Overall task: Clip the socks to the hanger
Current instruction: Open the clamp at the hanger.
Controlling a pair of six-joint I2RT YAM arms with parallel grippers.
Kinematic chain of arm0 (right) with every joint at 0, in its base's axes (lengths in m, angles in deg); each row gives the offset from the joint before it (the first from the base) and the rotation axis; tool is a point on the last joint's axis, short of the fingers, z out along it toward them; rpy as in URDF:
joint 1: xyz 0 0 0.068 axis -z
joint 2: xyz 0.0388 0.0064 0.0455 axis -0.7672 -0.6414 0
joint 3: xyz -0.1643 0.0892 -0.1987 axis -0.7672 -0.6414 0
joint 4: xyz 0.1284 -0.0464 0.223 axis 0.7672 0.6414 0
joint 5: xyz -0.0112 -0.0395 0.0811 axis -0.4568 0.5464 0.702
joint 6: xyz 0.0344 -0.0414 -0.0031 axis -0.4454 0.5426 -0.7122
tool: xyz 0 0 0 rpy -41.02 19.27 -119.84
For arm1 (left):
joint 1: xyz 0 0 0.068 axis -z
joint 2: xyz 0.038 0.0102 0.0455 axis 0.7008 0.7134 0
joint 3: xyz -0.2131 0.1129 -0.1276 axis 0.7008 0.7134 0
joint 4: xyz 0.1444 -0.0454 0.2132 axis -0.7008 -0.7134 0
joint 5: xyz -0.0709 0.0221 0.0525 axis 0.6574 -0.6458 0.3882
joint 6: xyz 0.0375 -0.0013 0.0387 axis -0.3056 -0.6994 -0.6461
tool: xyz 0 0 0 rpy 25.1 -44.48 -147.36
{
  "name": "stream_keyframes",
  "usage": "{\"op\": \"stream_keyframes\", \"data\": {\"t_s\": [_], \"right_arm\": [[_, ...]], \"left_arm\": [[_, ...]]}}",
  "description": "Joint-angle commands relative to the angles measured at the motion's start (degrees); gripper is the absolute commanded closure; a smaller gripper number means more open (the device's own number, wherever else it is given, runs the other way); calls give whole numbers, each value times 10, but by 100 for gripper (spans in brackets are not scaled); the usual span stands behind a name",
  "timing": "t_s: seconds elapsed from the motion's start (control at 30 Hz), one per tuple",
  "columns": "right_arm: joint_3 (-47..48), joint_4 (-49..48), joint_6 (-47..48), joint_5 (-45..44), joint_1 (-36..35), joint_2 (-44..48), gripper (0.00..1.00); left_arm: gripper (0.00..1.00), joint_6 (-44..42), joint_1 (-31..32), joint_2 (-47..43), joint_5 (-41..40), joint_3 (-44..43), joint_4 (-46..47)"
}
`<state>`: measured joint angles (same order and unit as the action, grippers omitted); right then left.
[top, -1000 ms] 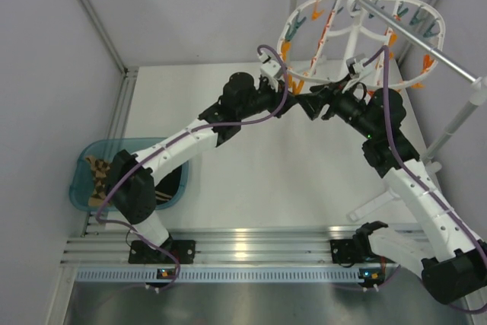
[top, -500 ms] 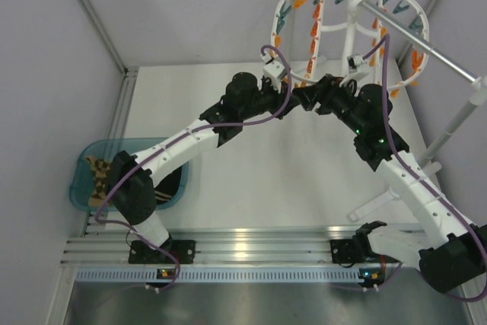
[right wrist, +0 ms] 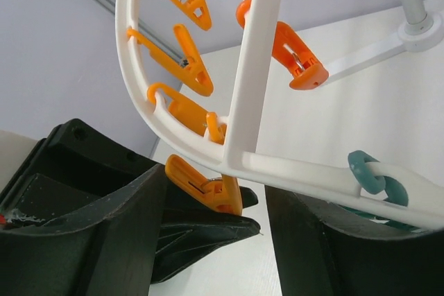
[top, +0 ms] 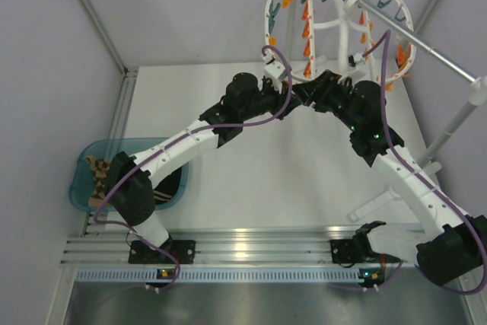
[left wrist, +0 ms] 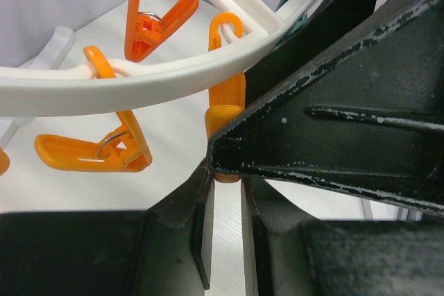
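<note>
The white hanger (top: 335,27) hangs tilted at the back right, with orange and teal clips on its rim. My two grippers meet under its near rim. My left gripper (top: 299,97) has its jaws almost together, and the end of an orange clip (left wrist: 225,112) sits between its tips (left wrist: 225,185). My right gripper (top: 318,93) is open and straddles the rim (right wrist: 250,67); the same clip (right wrist: 208,185) hangs between its fingers (right wrist: 216,179). The argyle socks (top: 95,176) lie in the bin at the left, partly hidden by the left arm.
A teal bin (top: 82,194) stands at the table's left near edge. The grey rod stand (top: 426,47) carries the hanger at the back right, and its foot (top: 373,203) reaches across the table's right side. Walls close in the back and sides.
The hanger has swung slightly up and leftward, still tilted. Only the right gripper has moved a little, with both still together under its rim.
</note>
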<state>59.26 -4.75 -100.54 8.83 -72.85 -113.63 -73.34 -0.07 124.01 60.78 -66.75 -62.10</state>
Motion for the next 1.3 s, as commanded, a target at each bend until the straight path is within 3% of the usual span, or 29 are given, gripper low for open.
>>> {"op": "stream_keyframes", "data": {"t_s": [0.0,0.1,0.27,0.37,0.4,0.47,0.63,0.77,0.87,1.0,1.27], "right_arm": [[45,-36,-5,-13,-10,-6,42],[53,-31,2,-26,-12,-7,46],[54,-34,14,-17,-13,-11,67],[53,-30,18,-19,-13,-11,85],[53,-27,19,-19,-12,-12,88],[53,-24,21,-18,-12,-14,100],[45,-34,16,-12,-10,-9,100],[36,-53,-7,20,-3,-9,100],[34,-65,-19,36,-2,-11,100],[38,-75,-36,51,2,-15,100],[35,-88,-42,69,3,-13,100]], "left_arm": [[100,-5,9,-20,7,-17,-38],[100,-8,12,-19,2,-18,-42],[100,-14,13,-18,-7,-22,-51],[99,-17,12,-17,-9,-28,-57],[98,-18,13,-18,-9,-27,-58],[83,-19,13,-20,-9,-24,-57],[60,-12,12,-42,-25,-4,-44],[54,7,5,-52,-43,5,-21],[53,29,-2,-56,-51,18,11],[50,32,-7,-78,-40,64,123],[50,29,-7,-73,-27,76,184]]}}
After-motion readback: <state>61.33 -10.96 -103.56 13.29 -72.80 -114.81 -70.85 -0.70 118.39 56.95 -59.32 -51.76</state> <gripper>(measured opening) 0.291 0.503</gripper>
